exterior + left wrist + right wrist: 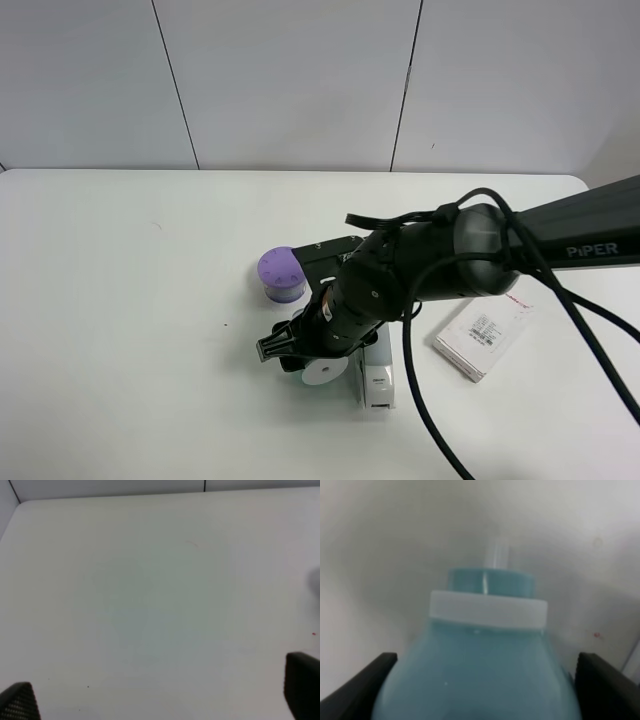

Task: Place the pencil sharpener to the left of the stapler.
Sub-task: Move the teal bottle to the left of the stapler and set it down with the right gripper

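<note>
Just left of the stapler point(379, 378), the pencil sharpener point(322, 372), seemingly gripped by the right tool point(280, 352), white face frontward.

We log the right arm point(470, 255) coming in over the worktop point(120, 300) from its right edge, elbow high, forearm angled down toward the middle near the front edge. Right tool point(285, 352) sits low, pointing down at the worktop, with its fingers point(365, 685) closed against both sides of the pencil sharpener point(480, 630). Left tool point(161, 690) hangs above the worktop, fingertips point(20, 702) spread wide apart.
</note>
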`<action>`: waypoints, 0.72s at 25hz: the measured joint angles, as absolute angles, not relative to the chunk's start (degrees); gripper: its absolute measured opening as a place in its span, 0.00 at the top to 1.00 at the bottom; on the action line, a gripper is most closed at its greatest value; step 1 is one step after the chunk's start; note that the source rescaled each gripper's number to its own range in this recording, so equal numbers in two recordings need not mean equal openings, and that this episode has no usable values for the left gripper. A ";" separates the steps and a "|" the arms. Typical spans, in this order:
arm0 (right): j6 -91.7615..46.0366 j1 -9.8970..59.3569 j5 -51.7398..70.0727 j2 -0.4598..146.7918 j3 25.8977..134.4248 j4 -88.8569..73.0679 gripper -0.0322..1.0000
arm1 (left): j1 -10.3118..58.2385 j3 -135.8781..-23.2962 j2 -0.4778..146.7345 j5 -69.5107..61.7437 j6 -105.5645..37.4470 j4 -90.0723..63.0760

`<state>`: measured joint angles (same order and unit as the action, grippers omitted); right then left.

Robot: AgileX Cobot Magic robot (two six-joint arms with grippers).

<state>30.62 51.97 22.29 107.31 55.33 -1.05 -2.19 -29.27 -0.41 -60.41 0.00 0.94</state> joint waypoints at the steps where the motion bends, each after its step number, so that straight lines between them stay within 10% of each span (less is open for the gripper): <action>1: 30.62 51.97 22.29 107.31 55.33 -1.05 0.97 | -2.19 -29.27 -0.41 -60.41 0.00 0.94; 18: 30.14 51.97 22.39 107.31 55.33 -1.53 0.86 | -2.19 -29.27 -0.41 -60.41 0.00 0.94</action>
<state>30.14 51.97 22.39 107.31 55.33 -1.53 -2.19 -29.27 -0.41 -60.41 0.00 0.94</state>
